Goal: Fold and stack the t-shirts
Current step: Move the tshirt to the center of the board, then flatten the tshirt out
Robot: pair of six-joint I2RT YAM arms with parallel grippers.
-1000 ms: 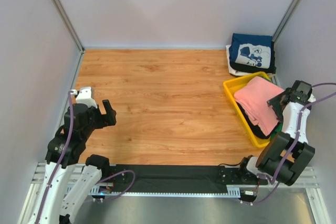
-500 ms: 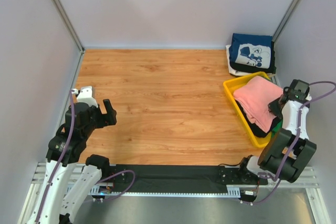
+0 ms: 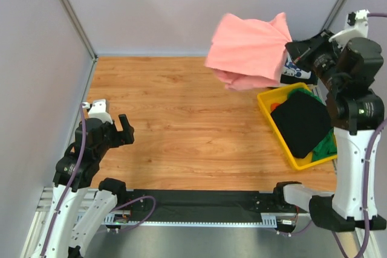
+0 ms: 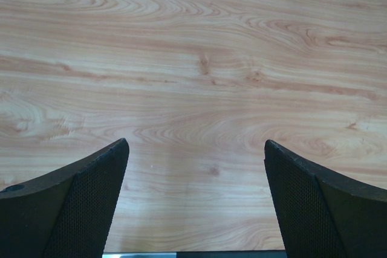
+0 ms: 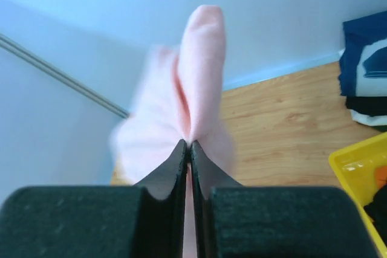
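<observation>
My right gripper is shut on the salmon-pink t-shirt and holds it high in the air, left of the yellow bin. In the right wrist view the pink cloth is pinched between the closed fingers and looks blurred. A black t-shirt lies on top in the bin, with green cloth at its edge. The navy t-shirt with a white print lies on a folded stack at the back right, partly hidden. My left gripper is open and empty over the bare wood.
Grey walls with metal posts enclose the wooden table on three sides. The yellow bin sits at the right edge. A black rail runs along the near edge between the arm bases.
My right arm has risen sharply out of the bin, lifting the pink t-shirt up and to the left. The black t-shirt beneath is now uncovered. The left arm has not moved.
</observation>
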